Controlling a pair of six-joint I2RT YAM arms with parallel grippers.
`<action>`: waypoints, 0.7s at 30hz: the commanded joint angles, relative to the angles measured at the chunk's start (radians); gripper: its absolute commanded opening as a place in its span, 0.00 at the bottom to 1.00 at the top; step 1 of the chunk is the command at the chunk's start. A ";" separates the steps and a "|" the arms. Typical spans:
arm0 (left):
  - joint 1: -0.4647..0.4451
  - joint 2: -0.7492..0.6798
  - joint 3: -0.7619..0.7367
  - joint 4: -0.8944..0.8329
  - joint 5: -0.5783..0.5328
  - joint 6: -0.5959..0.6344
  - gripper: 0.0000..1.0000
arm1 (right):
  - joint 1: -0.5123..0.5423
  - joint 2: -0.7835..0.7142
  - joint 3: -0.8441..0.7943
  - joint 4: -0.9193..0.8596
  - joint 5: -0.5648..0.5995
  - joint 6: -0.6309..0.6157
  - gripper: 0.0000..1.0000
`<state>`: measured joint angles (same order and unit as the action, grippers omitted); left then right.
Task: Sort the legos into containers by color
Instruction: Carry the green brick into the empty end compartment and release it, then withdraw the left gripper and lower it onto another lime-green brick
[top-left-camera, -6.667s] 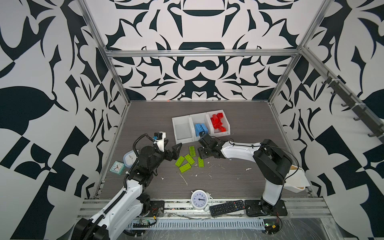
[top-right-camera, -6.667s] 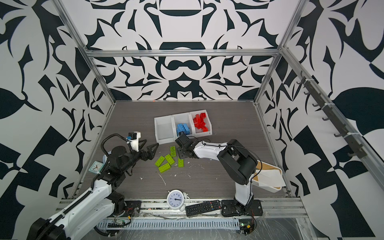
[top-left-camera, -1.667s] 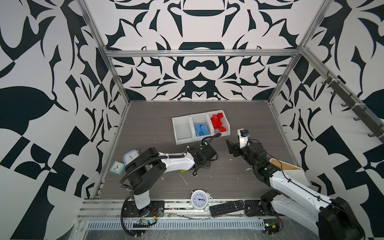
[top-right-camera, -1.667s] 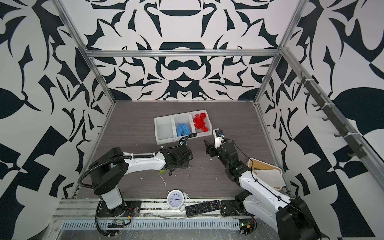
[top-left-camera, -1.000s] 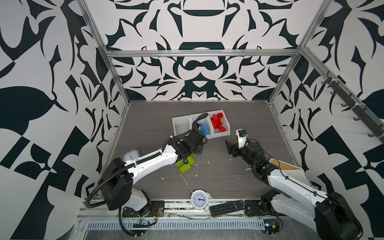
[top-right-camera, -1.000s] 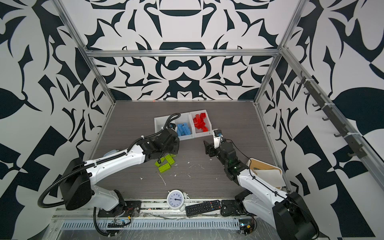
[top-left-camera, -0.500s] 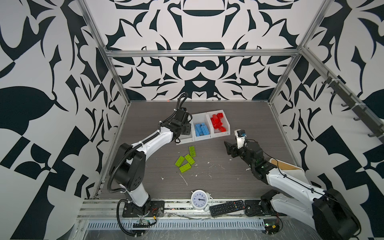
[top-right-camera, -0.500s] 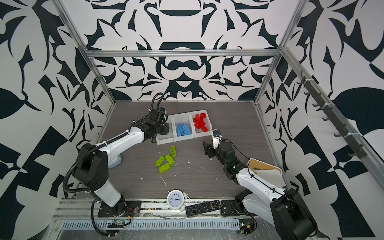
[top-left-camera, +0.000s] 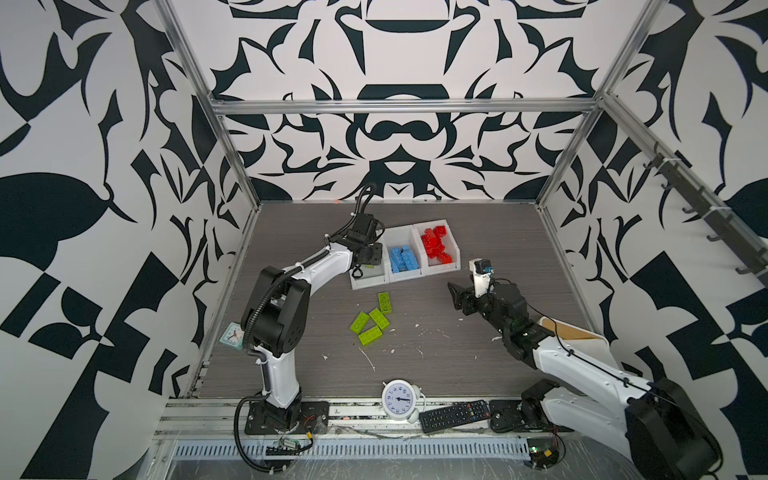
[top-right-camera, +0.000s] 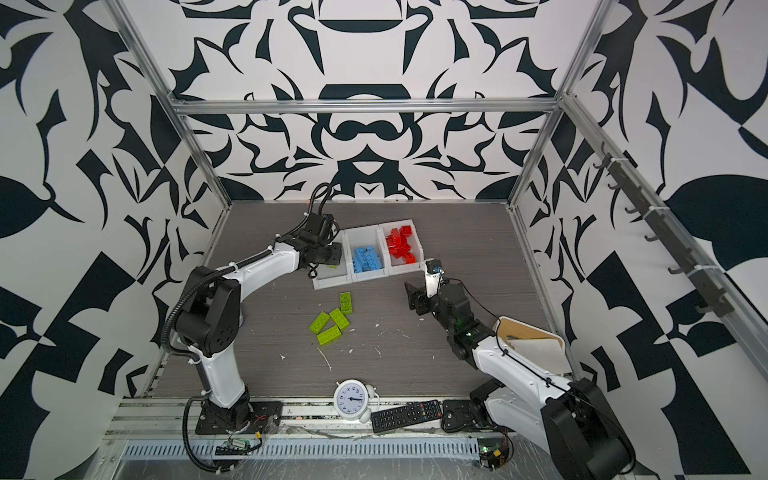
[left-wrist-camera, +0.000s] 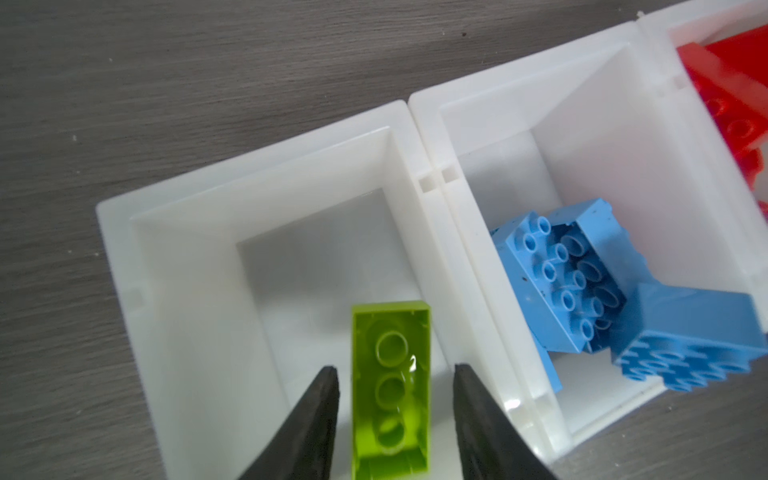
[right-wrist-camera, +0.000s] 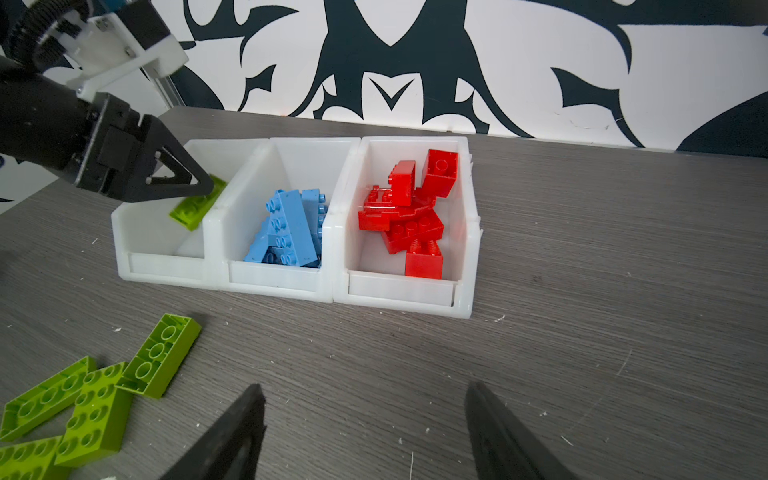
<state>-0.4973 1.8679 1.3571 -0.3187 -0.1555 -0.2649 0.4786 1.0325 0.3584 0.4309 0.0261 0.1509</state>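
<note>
Inside wht bin (left-wrist-camera: 187, 270): hollow lime brick (left-wrist-camera: 390, 374)

The light is bright, even and diffuse, falling from above. In both top views the arms throw only faint, soft-edged shadows on the grey tabletop (top-left-camera: 478, 257). Both top views are sharp, though the wide lens stretches the patterned walls (top-left-camera: 83, 208) toward the picture edges.

In the left wrist view the left claw (left-wrist-camera: 392, 376) is close and soft. The lime brick (left-wrist-camera: 390, 332) smears at its near end, and a small glare spot sits on the white containers (left-wrist-camera: 513, 403).

In the right wrist view the right claw (right-wrist-camera: 365, 390) is out of focus, and the red bricks (right-wrist-camera: 409, 208) show glossy highlights.
</note>
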 joint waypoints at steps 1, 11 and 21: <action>0.005 -0.020 0.017 -0.027 -0.005 -0.012 0.62 | 0.003 -0.020 0.033 0.020 -0.012 0.007 0.78; -0.052 -0.197 -0.107 -0.083 0.015 -0.070 0.68 | 0.003 -0.036 0.033 0.009 -0.003 0.006 0.78; -0.262 -0.321 -0.306 -0.088 -0.050 -0.240 0.68 | 0.005 0.001 0.044 0.011 -0.019 0.013 0.78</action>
<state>-0.7433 1.5513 1.0779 -0.3721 -0.1791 -0.4294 0.4786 1.0321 0.3614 0.4164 0.0177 0.1547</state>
